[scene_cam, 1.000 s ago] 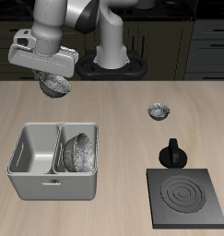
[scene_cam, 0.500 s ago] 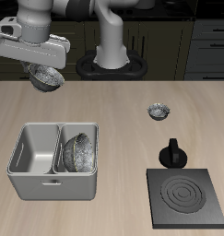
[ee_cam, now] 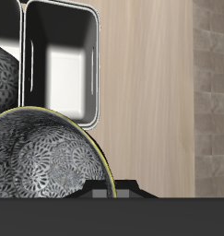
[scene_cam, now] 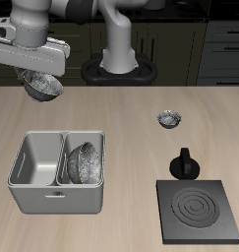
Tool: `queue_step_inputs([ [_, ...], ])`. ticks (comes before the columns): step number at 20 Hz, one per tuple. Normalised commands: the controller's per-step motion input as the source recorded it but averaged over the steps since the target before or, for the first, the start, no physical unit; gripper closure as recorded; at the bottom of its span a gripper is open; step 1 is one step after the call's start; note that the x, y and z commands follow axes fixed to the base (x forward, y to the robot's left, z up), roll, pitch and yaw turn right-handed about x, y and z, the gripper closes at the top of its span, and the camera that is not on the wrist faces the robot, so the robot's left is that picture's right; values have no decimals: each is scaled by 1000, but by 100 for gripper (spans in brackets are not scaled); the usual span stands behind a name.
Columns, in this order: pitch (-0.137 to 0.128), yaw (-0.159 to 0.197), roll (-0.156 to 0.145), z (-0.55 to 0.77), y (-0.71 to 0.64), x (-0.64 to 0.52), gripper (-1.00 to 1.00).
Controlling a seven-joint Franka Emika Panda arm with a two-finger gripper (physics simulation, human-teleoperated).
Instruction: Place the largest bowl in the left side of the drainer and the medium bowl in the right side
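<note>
My gripper is shut on the rim of the medium bowl, a grey-silver speckled bowl held tilted in the air above the table's back, behind the drainer. In the wrist view the medium bowl fills the foreground, with the drainer beyond it. The largest bowl leans inside the drainer's right compartment and shows in the wrist view too. The other compartment holds nothing.
The smallest bowl sits on the table, well away from the drainer. A black knobbed object stands beside a black square stove plate near the front edge. The robot's base stands at the back.
My gripper has carried the medium bowl sideways along the table's back, away from the robot's base and the smallest bowl. Everything on the table has stayed still.
</note>
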Motion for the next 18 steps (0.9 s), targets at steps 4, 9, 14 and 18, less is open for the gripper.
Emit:
queue_step_inputs([
  [4,-8,13,-27,89,-30,306,100],
  [9,-11,30,17,-54,-5,244,100],
  [14,-4,7,17,-43,-74,245,100],
  [18,9,-6,-40,-117,-6,256,100],
])
